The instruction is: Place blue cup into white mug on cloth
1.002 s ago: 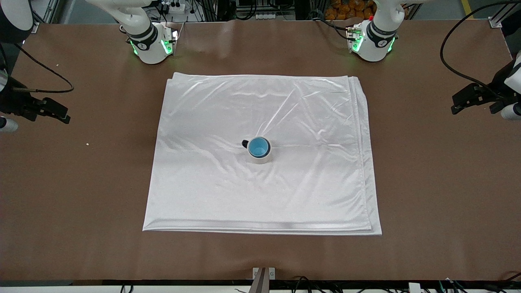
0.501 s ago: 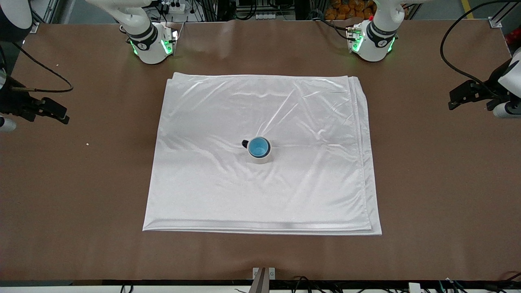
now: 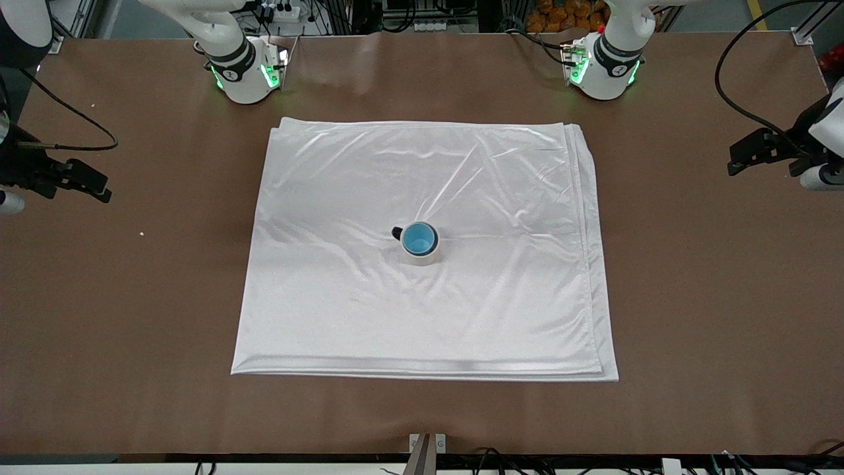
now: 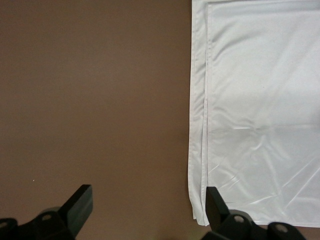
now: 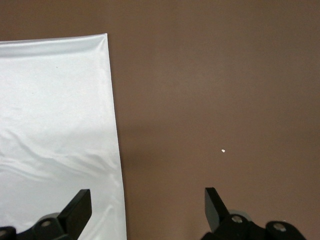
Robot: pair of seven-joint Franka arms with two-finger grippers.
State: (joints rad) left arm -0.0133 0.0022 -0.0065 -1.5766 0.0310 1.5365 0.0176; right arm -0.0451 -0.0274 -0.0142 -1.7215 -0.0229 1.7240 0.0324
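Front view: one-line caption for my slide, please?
Blue cup nested in white mug mid-cloth; left gripper and right gripper open over bare table ends.

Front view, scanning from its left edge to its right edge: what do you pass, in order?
Right arm's black hand, open over bare brown table → edge of the large shiny white cloth → white mug's small black handle → off-white mug with the light-blue cup nested inside → left arm's black hand, open.
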